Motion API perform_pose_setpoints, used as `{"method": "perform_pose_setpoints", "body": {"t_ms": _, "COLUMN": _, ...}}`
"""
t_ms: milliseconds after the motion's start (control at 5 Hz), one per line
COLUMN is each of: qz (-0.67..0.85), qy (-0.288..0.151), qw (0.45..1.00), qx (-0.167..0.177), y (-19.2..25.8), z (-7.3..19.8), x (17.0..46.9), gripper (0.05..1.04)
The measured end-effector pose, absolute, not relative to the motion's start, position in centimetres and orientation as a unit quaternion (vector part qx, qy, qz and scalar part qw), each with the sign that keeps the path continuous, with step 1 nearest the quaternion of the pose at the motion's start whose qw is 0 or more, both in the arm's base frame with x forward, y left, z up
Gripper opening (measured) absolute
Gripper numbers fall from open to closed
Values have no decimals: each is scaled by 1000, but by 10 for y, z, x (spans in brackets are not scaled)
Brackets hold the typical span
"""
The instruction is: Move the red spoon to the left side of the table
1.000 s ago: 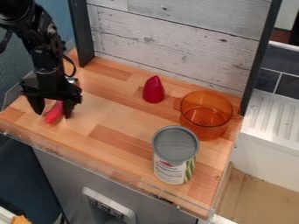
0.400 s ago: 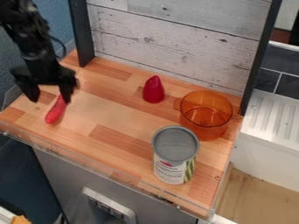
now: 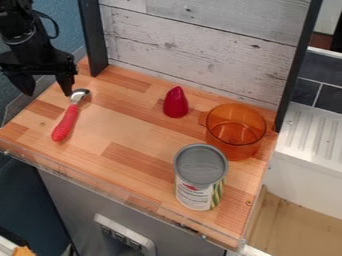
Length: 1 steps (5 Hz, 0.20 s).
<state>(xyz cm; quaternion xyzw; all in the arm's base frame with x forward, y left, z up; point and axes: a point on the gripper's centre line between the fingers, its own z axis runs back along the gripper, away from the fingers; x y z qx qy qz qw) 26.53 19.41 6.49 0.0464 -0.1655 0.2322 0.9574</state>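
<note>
On the left of the surface (image 3: 127, 125) lies the spoon (image 3: 69, 114); the pincer (image 3: 48, 94) hangs near its bowl (image 3: 81, 93), fingers (image 3: 65, 83) apart. The spoon looks light and stiff, its bowl likely slick; mid-handle (image 3: 65, 124) should give the surest hold.

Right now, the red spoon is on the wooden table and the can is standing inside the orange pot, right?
Not quite: the can stands in front of the orange pot, not inside it, as the camera view shows. The red spoon is on the wooden table.
</note>
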Motion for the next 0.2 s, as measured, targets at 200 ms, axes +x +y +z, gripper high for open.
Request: {"method": "perform_pose_setpoints", "body": {"t_ms": 200, "qz": 231, "qy": -167, "qw": 957, "qx": 47, "y": 194, "z": 66, "x": 266, "gripper": 1000}}
